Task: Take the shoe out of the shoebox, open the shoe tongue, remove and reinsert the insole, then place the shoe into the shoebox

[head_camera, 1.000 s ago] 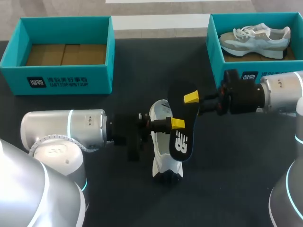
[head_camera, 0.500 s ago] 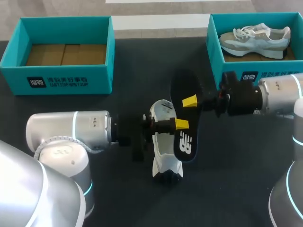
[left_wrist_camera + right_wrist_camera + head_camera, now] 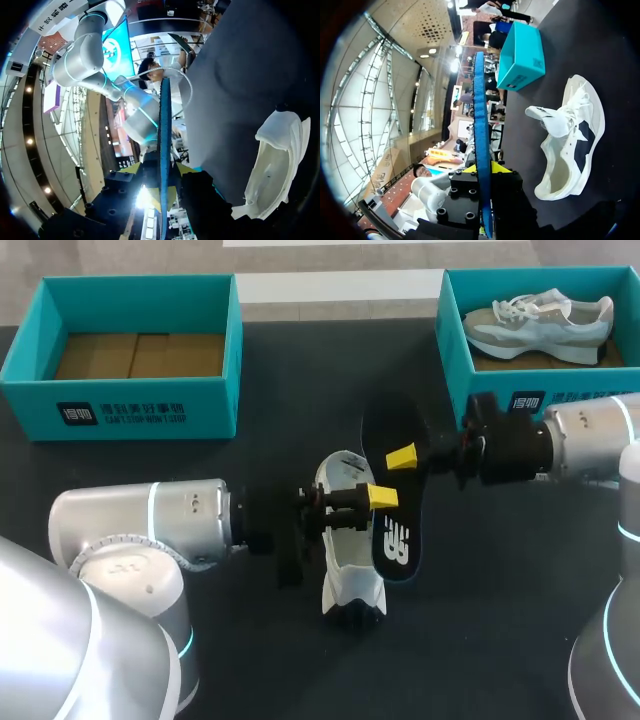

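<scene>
Both my grippers are clamped on the insole (image 3: 393, 530) mid-frame: left gripper (image 3: 383, 497) from the left, right gripper (image 3: 401, 457) from the right. The shoe (image 3: 347, 570) lies on the table right under it, centre of frame. The shoebox (image 3: 455, 330) is upper right.
</scene>
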{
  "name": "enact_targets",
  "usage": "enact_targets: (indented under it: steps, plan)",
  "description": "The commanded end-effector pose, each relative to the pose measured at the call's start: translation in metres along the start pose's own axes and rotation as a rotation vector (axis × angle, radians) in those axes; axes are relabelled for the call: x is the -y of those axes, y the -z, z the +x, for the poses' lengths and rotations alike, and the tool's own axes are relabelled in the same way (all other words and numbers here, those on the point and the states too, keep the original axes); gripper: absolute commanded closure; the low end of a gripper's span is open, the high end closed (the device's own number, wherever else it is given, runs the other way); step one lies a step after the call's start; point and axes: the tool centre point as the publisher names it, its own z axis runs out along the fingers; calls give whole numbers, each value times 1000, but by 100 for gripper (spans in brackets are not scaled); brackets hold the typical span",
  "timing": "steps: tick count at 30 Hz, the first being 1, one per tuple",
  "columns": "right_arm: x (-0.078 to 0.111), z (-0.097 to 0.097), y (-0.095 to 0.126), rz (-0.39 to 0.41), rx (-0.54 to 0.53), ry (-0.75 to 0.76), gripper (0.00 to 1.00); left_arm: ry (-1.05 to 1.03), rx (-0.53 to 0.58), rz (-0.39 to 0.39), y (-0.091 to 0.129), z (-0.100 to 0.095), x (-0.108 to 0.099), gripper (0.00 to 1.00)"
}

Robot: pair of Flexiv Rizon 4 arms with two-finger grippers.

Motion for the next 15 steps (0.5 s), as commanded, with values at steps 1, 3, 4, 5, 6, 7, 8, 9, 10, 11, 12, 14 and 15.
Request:
enact_targets:
  steps: [1,3,4,5,6,7,8,9,10,11,12,14,15]
  plan:
    - [1,-2,4,-6,2,-10,100,1,-17,-10,16,0,1,0]
    - [2,-4,7,-11,2,-13,100,-1,-31,-20,24,2,-4,0]
    - [2,-4,8,-13,3,-15,100,4,-41,-26,28,2,-7,0]
    - [2,-4,9,-14,3,-16,100,5,-51,-30,32,3,-9,0]
    - [3,-5,9,-15,5,-21,100,2,-65,-38,35,3,-12,0]
    - [3,-6,10,-16,6,-26,100,4,-78,-39,38,3,-15,0]
    - [3,-7,10,-16,7,-28,100,11,-96,-40,40,2,-18,0]
    - [4,-8,10,-15,5,-29,100,11,-118,-39,42,2,-20,0]
    - [4,-9,10,-14,5,-32,100,9,-141,-31,44,1,-23,0]
    - [4,-10,9,-14,4,-33,100,13,-166,-37,45,-1,-25,0]
    - [3,-11,9,-13,3,-35,100,16,-195,-33,46,-3,-27,0]
    - [3,-13,8,-12,0,-40,100,16,-273,-39,48,-7,-32,0]
    - [3,-13,7,-11,-1,-41,100,14,-297,-33,48,-8,-33,0]
